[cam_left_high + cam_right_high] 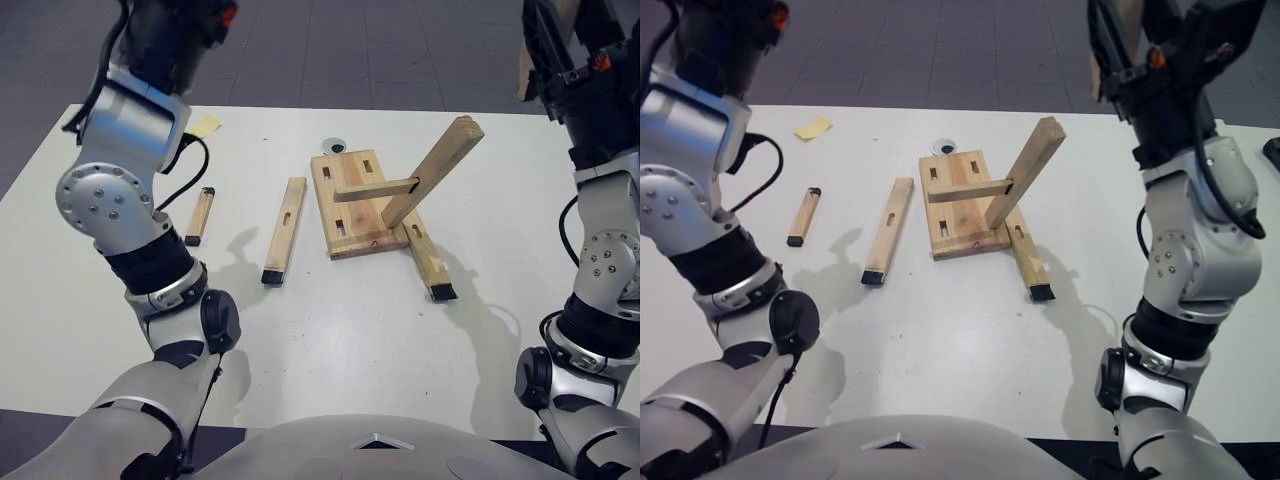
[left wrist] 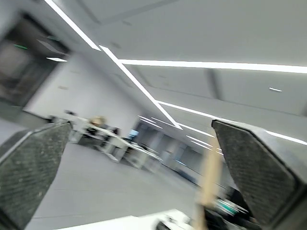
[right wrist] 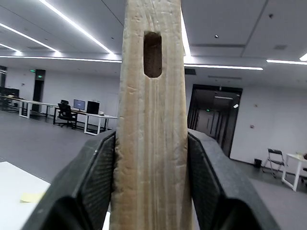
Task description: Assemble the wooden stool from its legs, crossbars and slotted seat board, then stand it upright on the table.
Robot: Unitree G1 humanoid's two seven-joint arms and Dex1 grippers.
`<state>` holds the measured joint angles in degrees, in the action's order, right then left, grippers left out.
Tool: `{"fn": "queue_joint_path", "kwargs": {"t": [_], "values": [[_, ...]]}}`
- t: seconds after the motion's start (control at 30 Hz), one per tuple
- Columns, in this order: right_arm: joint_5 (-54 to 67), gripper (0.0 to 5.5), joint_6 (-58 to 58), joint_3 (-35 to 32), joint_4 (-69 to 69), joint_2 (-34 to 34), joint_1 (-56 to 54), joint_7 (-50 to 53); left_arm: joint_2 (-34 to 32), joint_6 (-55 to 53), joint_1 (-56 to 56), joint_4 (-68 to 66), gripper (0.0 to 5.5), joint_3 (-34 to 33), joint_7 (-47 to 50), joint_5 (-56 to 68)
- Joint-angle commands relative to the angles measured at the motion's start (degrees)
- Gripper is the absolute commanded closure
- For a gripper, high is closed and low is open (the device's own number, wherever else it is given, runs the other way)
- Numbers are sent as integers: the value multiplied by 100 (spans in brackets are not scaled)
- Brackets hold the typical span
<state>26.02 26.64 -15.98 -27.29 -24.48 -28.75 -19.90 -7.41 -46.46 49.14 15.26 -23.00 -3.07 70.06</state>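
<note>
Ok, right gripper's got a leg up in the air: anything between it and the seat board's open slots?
Partly. From the right gripper and its held leg, the tilted leg standing on the seat board leans toward that side, and its crossbar spans the board's middle. Slots by the board's left edge lie uncovered.

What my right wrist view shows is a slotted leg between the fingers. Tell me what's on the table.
Observer: The seat board lies flat, one tilted leg stuck in it, a crossbar jutting from that leg.
Operator: List the loose parts.
Observer: A second leg lies beside the board's right edge, a third leg to its left, a short bar farther left.
Operator: Report the left gripper.
Observer: The left gripper is open and empty, raised high.
</note>
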Motion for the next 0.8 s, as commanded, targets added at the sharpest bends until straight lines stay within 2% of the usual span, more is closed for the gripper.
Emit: {"fn": "queue_joint_path", "kwargs": {"t": [0.03,0.3,0.57,0.8], "values": [[-111,344,-286,482,-135,75,-167,-128,13,-293,534,-180,10,411,147,554],[-569,344,-749,1291,-259,139,241,-360,-241,-448,1092,-836,10,932,11,447],[-960,344,-996,1621,-163,77,527,-498,-479,-300,1043,-1182,10,809,-357,227],[-1237,344,-1194,1685,46,85,579,-549,-456,-317,942,-1178,134,848,-414,220]]}}
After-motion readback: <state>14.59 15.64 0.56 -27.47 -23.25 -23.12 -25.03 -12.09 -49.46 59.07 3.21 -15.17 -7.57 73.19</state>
